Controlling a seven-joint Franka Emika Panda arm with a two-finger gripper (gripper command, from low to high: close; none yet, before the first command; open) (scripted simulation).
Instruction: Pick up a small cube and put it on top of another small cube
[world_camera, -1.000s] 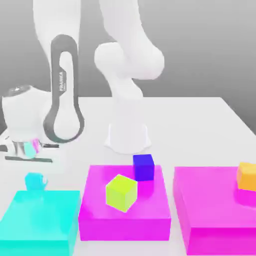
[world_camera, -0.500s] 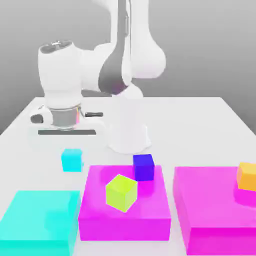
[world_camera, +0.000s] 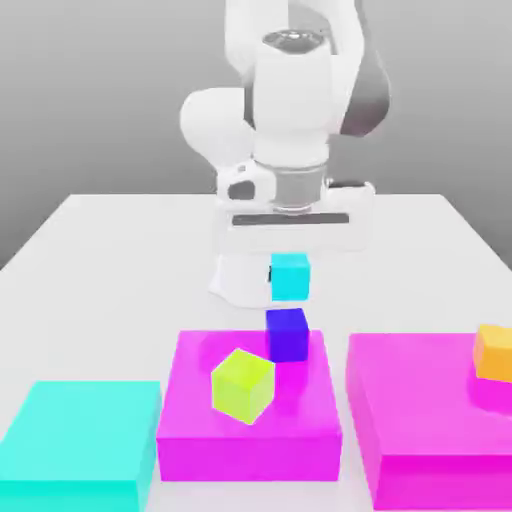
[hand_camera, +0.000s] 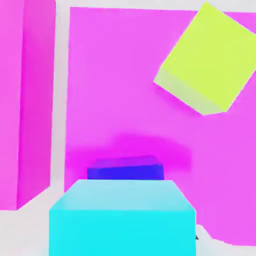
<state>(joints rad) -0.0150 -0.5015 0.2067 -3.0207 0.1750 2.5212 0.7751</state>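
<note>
The small cyan cube (world_camera: 291, 277) hangs in the air under the hand, with my gripper (world_camera: 291, 279) shut on it. Just below it, with a small gap between them, the small dark blue cube (world_camera: 287, 334) sits at the back edge of the middle magenta block (world_camera: 250, 435). In the hand view the cyan cube (hand_camera: 122, 217) is close up and covers most of the dark blue cube (hand_camera: 126, 169), which rests on the magenta block (hand_camera: 115, 100).
A yellow-green cube (world_camera: 242, 384) lies tilted on the same magenta block, near the dark blue cube. A large flat cyan block (world_camera: 80, 445) is at the exterior view's left. A second magenta block (world_camera: 430, 425) at the right carries an orange cube (world_camera: 493, 352). The arm's base (world_camera: 255, 275) stands behind.
My gripper lifted the cyan cube from the table beside the flat cyan block and carried it to the exterior view's right, to above the dark blue cube.
</note>
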